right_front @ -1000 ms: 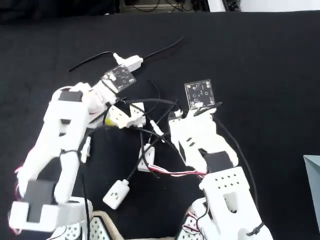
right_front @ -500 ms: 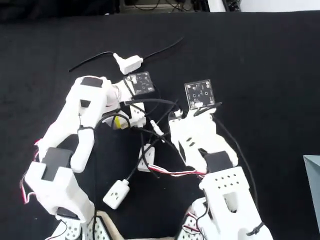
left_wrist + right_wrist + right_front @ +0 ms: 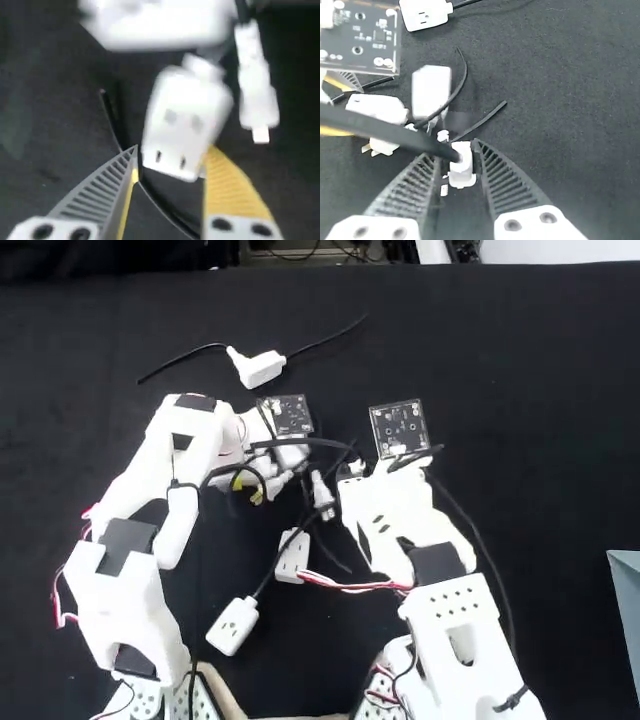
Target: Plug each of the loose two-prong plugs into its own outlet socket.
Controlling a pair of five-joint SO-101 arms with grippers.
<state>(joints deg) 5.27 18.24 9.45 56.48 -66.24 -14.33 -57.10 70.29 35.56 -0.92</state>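
Observation:
My left gripper [image 3: 171, 156] is closing on a white outlet socket [image 3: 184, 125], whose two slots face the camera. In the high view this socket [image 3: 283, 460] sits at the left gripper [image 3: 272, 478], just left of the right gripper [image 3: 326, 490]. My right gripper [image 3: 456, 150] is shut on a small white two-prong plug [image 3: 460, 167] with a black cord. That plug [image 3: 256, 95] hangs close beside the socket, its metal prong apart from the slots. Another plug [image 3: 258, 367] lies at the back of the table.
Two more white sockets [image 3: 292, 555] [image 3: 233, 627] lie on the black cloth [image 3: 520, 360] between the arms, joined by tangled black cords [image 3: 310, 445]. A further socket [image 3: 425, 15] lies past the left wrist's circuit board [image 3: 360, 35]. A teal object [image 3: 626, 580] sits at the right edge.
The left arm has swung to the right, coming down around the socket beside the plug held by the right gripper. The right arm has stayed still.

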